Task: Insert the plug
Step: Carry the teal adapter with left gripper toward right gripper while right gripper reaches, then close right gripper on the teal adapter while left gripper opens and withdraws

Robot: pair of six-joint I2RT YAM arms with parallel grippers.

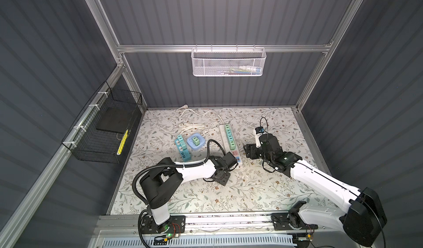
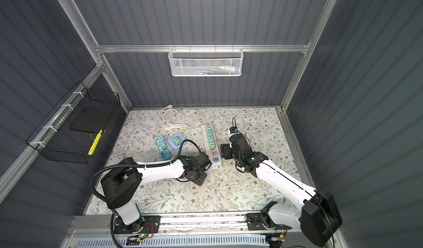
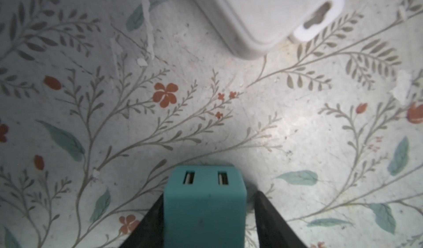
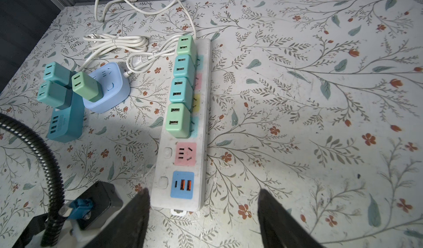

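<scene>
**A:** Left first. In the lower middle of the left wrist frame, the teal plug (image 3: 204,212) sits between the jaws of the left gripper (image 3: 208,194). We don't read it as clamped. One of the fingers (image 3: 150,226) is against its side, and the other shows a gap.

**B:** So the jaws are parted around it, touching on one side only. The prongs are hidden. We can't tell if the plug rests on the floral table cover (image 3: 297,132).

**A:** Moving right, the corner of the white power strip (image 3: 263,13) is at the upper right of that frame, well apart from the plug.

**B:** In the right wrist frame, the free pink socket (image 4: 185,154) is just below centre. We guess that's the target.

**A:** The right gripper (image 4: 203,190) is wide open and empty, at the bottom of the frame over the strip's near end.

**B:** To do the step well, we'd close squarely on the plug's flat sides before lifting. Keep it upright, line the prongs up with the pink slots, and push straight down. The right gripper could pin the strip so it doesn't slide.
</scene>
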